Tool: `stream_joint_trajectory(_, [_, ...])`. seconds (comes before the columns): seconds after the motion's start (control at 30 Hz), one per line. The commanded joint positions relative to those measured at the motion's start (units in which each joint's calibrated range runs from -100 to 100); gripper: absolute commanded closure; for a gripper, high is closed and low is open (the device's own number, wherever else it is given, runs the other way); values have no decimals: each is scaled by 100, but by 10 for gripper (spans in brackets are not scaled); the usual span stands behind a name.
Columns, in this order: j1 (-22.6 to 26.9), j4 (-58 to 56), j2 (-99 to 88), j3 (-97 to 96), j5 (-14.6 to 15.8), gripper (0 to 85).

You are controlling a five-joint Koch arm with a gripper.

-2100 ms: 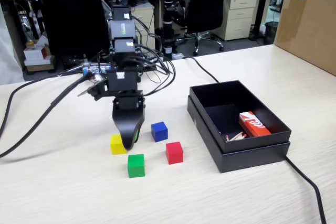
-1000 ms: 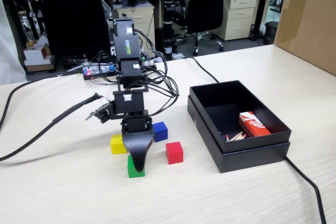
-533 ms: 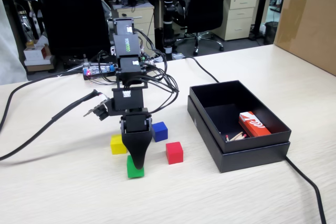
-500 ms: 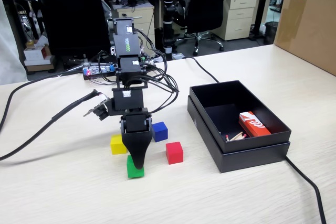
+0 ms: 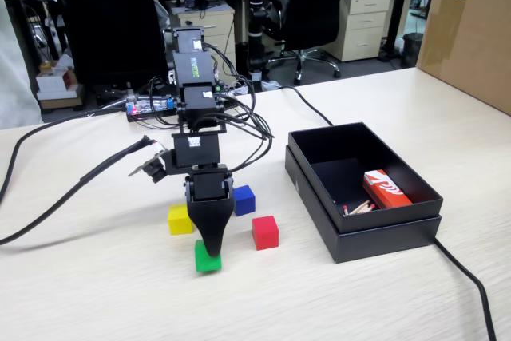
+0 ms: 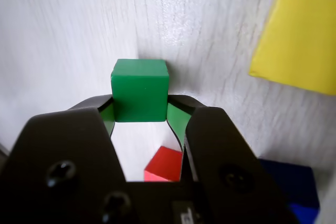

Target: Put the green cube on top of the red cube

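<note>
The black pincer [image 6: 140,109] with green inner pads is pinching the small bright-green matte cube [image 6: 140,89] from both sides, and in the fixed view the pincer [image 5: 209,251] points straight down with the cube [image 5: 207,260] at the pale wood-grain worktop [image 5: 96,293], toward its near edge. The small red matte cube [image 5: 265,231] sits just right of it in that view, apart from it, with a small blue cube [image 5: 243,200] behind and a small yellow cube [image 5: 180,219] on the left. An open black rectangular box [image 5: 383,229] lies farther right on the worktop.
</note>
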Motion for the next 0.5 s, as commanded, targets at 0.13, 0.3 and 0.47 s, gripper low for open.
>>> stream_joint_trajectory(0.13, [156,-743,-1951,99,205,847])
stream_joint_trajectory(0.3, [366,-959,-2834,-55,371,847])
stream_joint_trajectory(0.47, [611,-959,-3018,-100,542,847])
